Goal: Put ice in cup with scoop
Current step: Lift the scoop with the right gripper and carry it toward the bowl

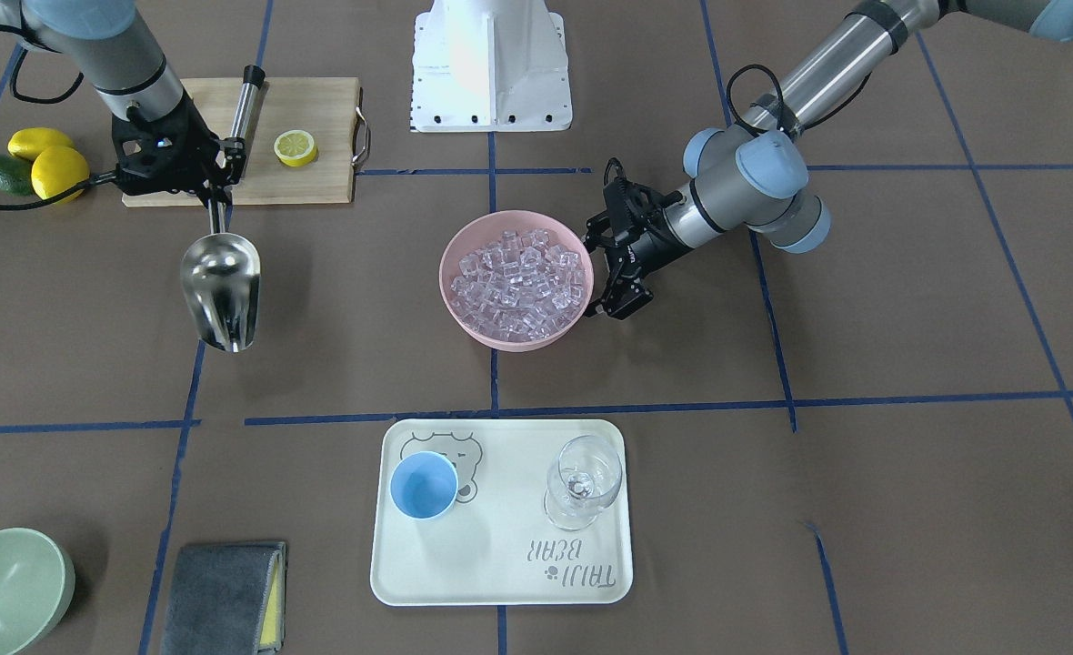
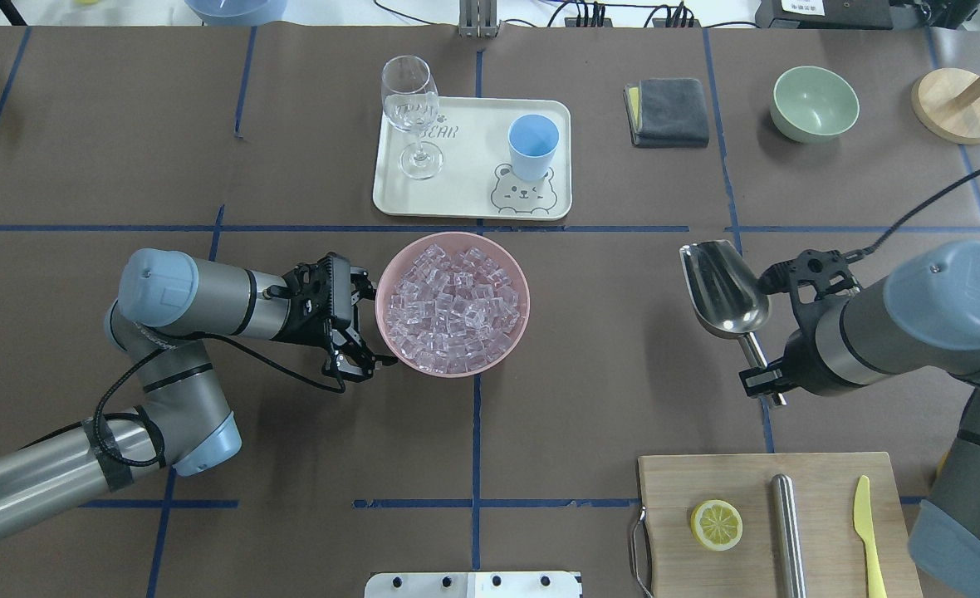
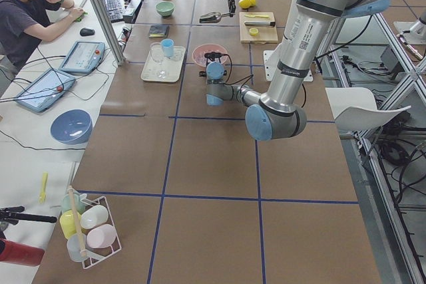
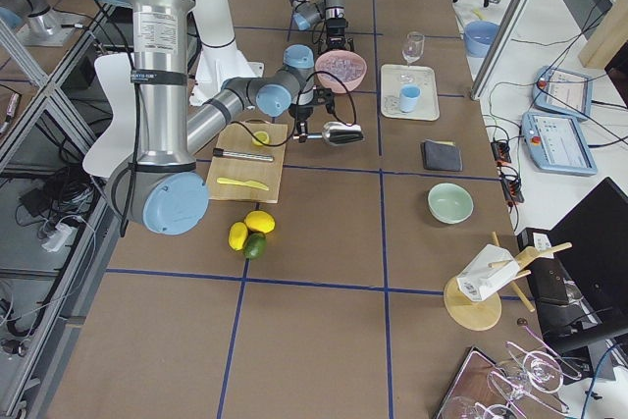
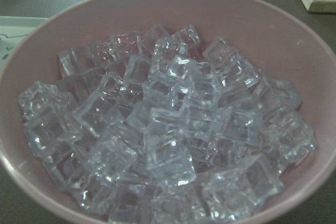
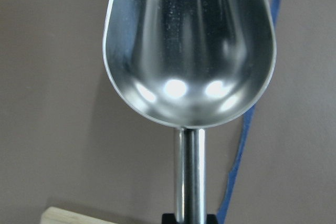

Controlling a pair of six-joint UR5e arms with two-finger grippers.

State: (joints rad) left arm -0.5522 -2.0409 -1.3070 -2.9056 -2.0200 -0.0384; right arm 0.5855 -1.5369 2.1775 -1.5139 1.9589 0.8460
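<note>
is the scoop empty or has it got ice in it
Empty. The right wrist view shows the scoop as bare shiny steel inside, and the ice all lies in the pink bowl.

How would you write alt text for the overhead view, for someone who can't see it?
The right gripper holds an empty steel scoop by its handle, to the right of a pink bowl full of ice. The open left gripper sits at the bowl's left side. Beyond the bowl, a tray carries the blue cup and a wine glass.

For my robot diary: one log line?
right gripper: holds empty shiny steel scoop | left gripper: open beside pink ice-filled bowl | light-blue plastic cup: empty
</note>
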